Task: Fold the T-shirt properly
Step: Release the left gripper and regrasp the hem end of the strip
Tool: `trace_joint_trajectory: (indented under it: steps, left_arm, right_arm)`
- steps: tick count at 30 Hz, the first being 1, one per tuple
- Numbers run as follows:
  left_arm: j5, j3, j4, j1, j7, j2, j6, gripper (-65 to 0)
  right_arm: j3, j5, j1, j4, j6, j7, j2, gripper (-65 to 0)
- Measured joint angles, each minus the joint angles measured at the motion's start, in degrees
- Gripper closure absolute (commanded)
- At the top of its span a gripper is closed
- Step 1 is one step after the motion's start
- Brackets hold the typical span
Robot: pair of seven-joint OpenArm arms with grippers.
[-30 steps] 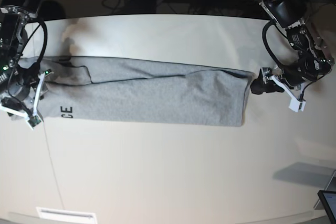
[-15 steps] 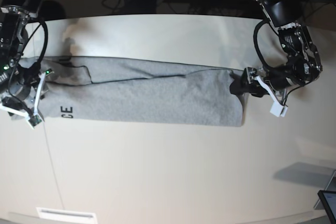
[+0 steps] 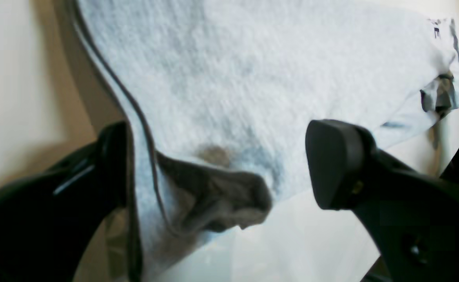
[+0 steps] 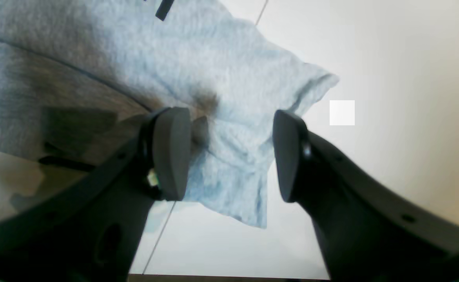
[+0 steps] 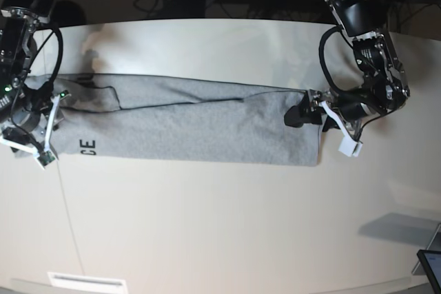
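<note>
The T-shirt [image 5: 193,129] lies on the pale table [image 5: 227,232] as a long, narrow band, already folded lengthwise, its long axis running straight from one arm to the other. That line is what the next move seems to turn on: each arm sits at one short end, so folding the band in half means carrying one end along it toward the other.

The left gripper [image 5: 311,116] is over the hem end, with its jaws spread wide apart. In its wrist view one finger [image 3: 333,164] hangs over bare table just beside the cloth edge, while the other sits at the outer edge, and a rumpled corner [image 3: 213,196] lies between them, not yet pinched.

The right gripper [image 5: 34,135] is at the far end, near the black lettering [image 5: 87,147]. Its jaws stand partly apart, straddling a bunched corner of the shirt [image 4: 233,156]; the pads are not pressed on the fabric, so nothing looks gripped.

The left gripper is closer to its own end than the right. I judge that both must close before either end can travel.
</note>
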Motion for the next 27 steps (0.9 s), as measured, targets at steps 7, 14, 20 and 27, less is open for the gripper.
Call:
trace_joint_trajectory:
  steps: [7,14,20,27]
  left_arm:
    - [0.4,-0.4,0.0,0.1,0.2,-0.5,0.0,-50.6]
    - [1.1,-0.2,0.0,0.2,0.7,-0.6,0.0,-37.1]
    - [1.3,-0.2,-0.1,0.2,0.9,-0.6,0.0,-28.4]
    - [1.3,-0.2,-0.2,0.3,1.1,-0.6,0.0,-23.9]
  right_arm:
    - [0.0,-0.1,0.0,0.0,0.0,-0.4,-0.4,-32.5]
    - [-0.3,-0.2,0.0,0.0,0.0,-0.2,-5.4,-8.9]
    - [-0.1,0.1,0.1,-3.9,0.0,-0.2,-8.3,-0.1]
    - [0.5,-0.4,0.2,-16.2,-0.2,2.3,-8.2,0.0]
